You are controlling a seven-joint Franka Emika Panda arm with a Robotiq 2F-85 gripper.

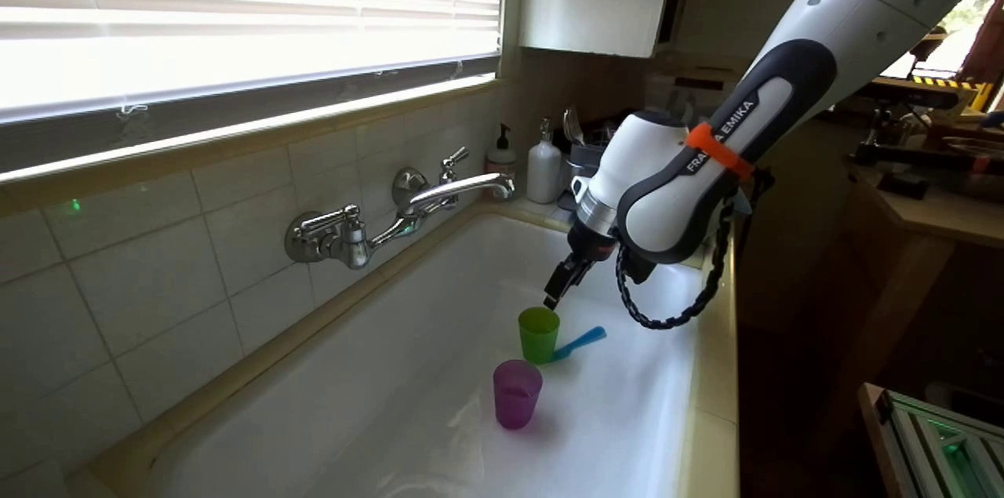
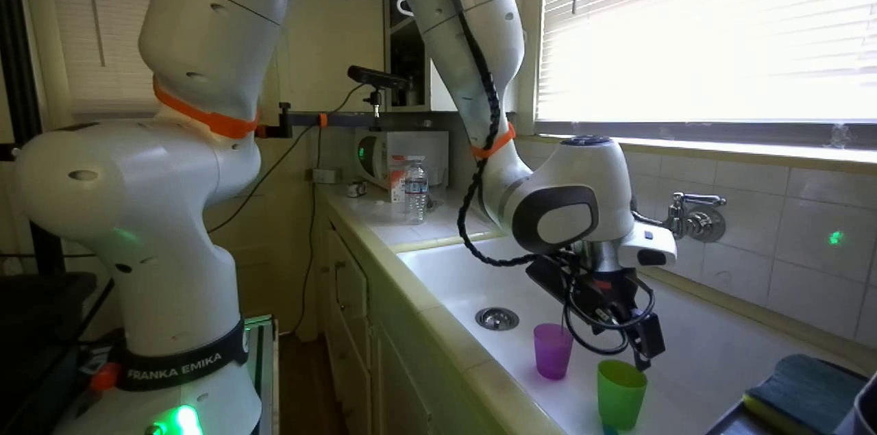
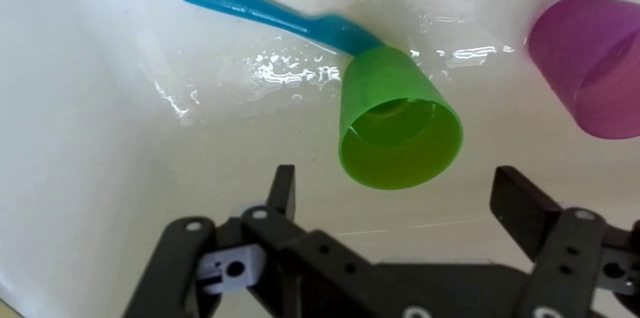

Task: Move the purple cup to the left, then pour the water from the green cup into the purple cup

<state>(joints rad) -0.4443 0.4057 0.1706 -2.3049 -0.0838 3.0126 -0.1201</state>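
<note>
- Nearest the camera in the wrist view is the black two-fingered gripper (image 3: pixel 396 193), its fingers spread wide, released, with nothing held.
- Ahead of the fingertips there, up the frame and roughly centred on the gap, lies the bright green tapered plastic cup (image 3: pixel 390 88), mouth turned toward the gripper; it is not yet between the fingers.
- Past it on that view's right, outside the spread of the fingers, is the purple-magenta tapered plastic cup (image 3: pixel 570 50), partly cut off by the frame; the two cups stand apart. A blue plastic utensil (image 3: pixel 270 12) runs in to the green cup's base, contact unclear.
- In an exterior view, the green cup (image 1: pixel 539 341) stands upright in the white glossy sink basin (image 1: pixel 353 404), long axis vertical, the fingertips aslant just above its rim.
- In an exterior view, the fingertips overlap one edge of the green cup (image 2: pixel 620 399); touching or apart cannot be told. The purple cup (image 2: pixel 552 353) stands nearer the round metal drain (image 2: pixel 497 318).
- The step in hand appears to be taking the green cup to pour. Closing here would likely miss; the fingers need to travel forward and down until its walls sit between them.
</note>
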